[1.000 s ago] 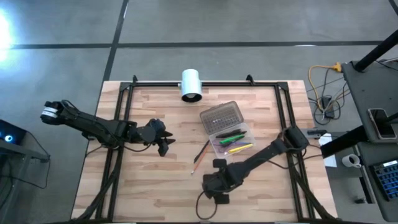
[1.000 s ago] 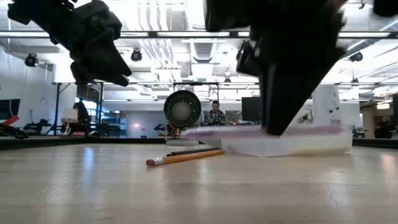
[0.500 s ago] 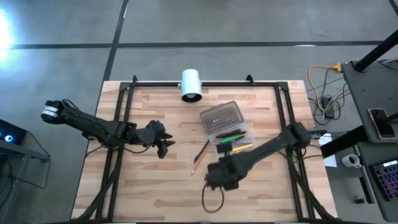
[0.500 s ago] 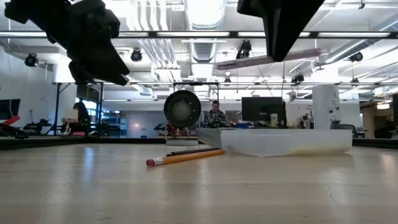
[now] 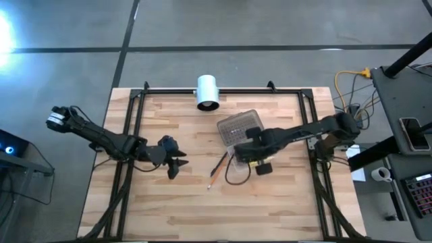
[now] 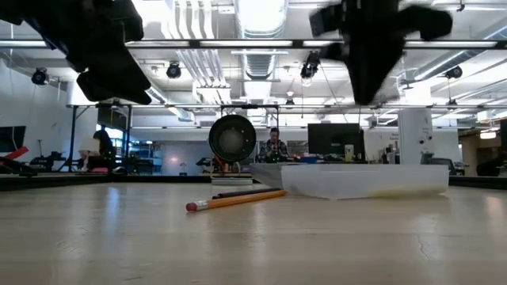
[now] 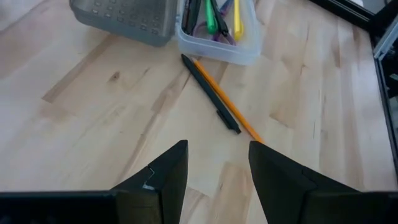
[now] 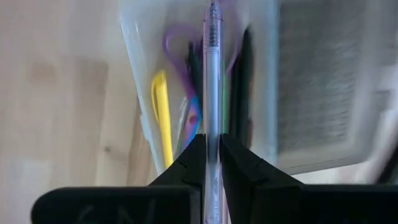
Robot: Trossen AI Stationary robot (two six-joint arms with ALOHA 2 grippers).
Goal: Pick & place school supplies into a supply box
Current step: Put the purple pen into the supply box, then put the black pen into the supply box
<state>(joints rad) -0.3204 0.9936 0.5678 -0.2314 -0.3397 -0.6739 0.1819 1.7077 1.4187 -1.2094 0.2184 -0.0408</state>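
Note:
The clear supply box (image 8: pixel 140 93) holds purple-handled scissors (image 8: pixel 177 56), a yellow pen (image 8: pixel 160 112) and other pens; its grey textured lid (image 5: pixel 237 125) lies open on the far side. My right gripper (image 8: pixel 212 140) hangs over the box, shut on a pale purple pen (image 8: pixel 212 74). An orange pencil (image 7: pixel 239 118) and a black pen (image 7: pixel 210 93) lie flat on the table near the box. My left gripper (image 7: pixel 217 168) is open, above bare table to the left of them. My right gripper pinches the pale purple pen between its two fingers (image 8: pixel 193 155), coming from above and pointing down. The barrel (image 8: pixel 212 121) runs out past the fingertips, in line with the box's length. The pen is lifted clear, over the open compartment.
A white cylinder (image 5: pixel 207 91) lies at the table's far edge, behind the box. Black frame rails (image 5: pixel 131 108) run along the left, right and far sides. A cable loop (image 5: pixel 236 177) hangs below my right arm. Bare wood stretches toward the near edge.
My right gripper rose from the table near the near edge with the pale purple pen, lifting it clear, and swung toward the far right until it came over the supply box. My left gripper shifted slightly toward the near edge.

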